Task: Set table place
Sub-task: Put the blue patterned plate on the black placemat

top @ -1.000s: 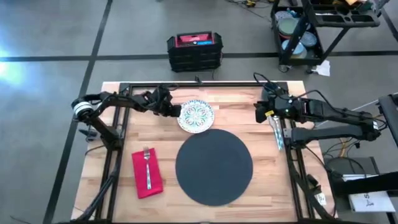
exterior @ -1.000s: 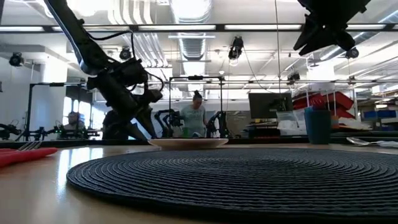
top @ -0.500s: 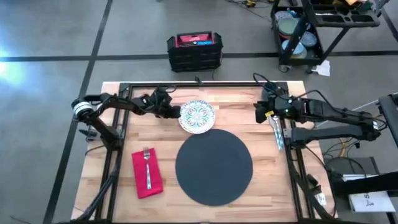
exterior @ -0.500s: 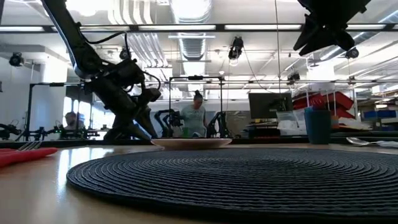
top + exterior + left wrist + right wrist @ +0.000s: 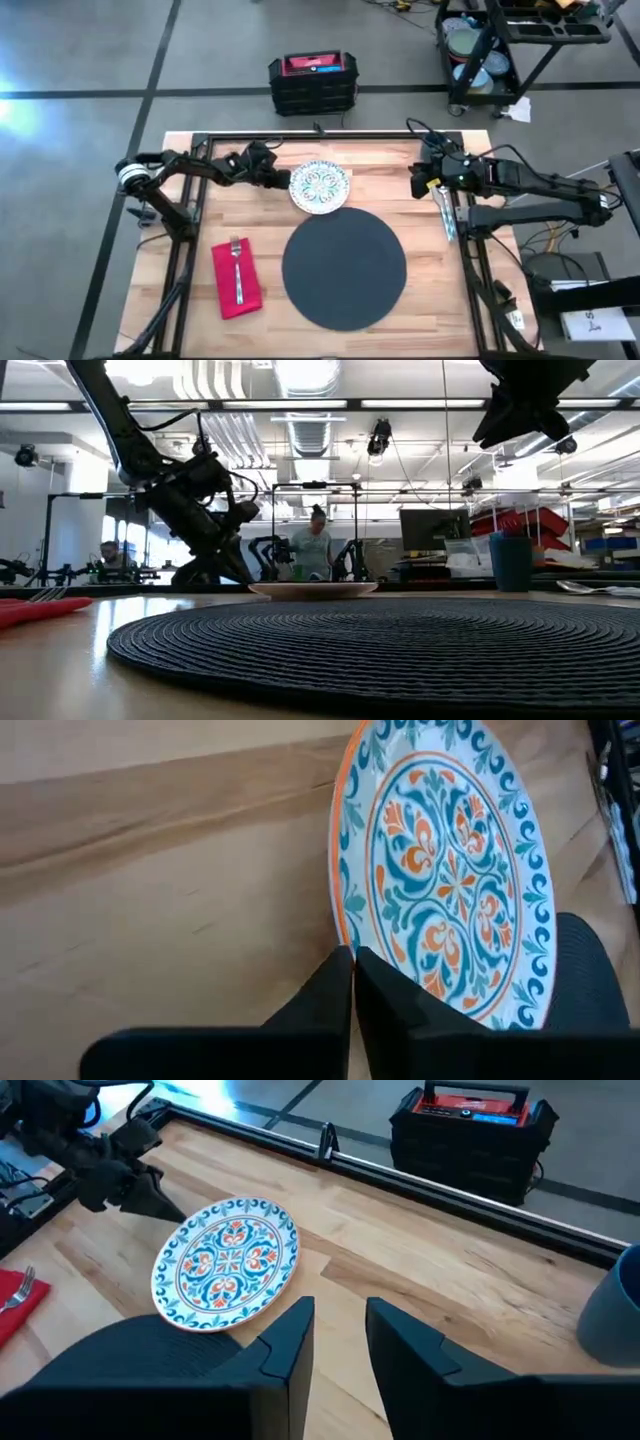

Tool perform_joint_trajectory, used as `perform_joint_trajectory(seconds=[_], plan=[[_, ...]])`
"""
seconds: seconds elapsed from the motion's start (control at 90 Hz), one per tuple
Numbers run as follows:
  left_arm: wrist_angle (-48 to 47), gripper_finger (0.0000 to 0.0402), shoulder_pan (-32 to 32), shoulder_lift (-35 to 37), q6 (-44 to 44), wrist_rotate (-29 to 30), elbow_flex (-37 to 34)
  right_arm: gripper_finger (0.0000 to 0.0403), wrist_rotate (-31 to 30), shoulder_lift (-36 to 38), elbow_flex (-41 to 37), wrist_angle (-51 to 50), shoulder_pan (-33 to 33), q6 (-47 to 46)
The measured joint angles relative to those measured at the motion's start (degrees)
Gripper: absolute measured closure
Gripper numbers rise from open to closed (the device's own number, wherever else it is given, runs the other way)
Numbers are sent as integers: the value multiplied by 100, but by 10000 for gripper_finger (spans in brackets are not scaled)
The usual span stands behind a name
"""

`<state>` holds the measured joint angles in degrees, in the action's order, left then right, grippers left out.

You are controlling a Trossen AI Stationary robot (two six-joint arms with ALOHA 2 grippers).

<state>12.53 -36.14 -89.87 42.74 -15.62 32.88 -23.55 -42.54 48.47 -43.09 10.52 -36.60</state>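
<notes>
We find the left gripper [image 5: 282, 181] clenched, its fingertips against the plate's rim — the plate [image 5: 319, 187] lies flat on the table [image 5: 400, 170], just beyond the mat [image 5: 344, 267]. The right gripper [image 5: 338, 1335] waits released, raised above the table's right side near the cup [image 5: 511, 562].

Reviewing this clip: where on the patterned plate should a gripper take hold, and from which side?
By its thin rim. The plate lies flat on the table, partly over the mat, so only the edge is graspable. The rim facing the left gripper looks best: bare wood beside it, fingers shut there.
</notes>
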Motion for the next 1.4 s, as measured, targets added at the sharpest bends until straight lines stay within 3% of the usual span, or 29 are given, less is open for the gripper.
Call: perform_joint_trajectory(seconds=[0.2,0.711,1.133,1.4], plan=[[-295,376,-31,-4,343,135,-33,309,-2,0,0,1,0,4],[87,242,-31,-4,684,-469,-2,280,-2,0,0,-22,0,13],[133,252,-23,-4,768,-503,-2,299,-2,0,0,-37,0,42],[-207,238,127,-4,1150,-537,284,290,-4,0,0,-41,0,17]])
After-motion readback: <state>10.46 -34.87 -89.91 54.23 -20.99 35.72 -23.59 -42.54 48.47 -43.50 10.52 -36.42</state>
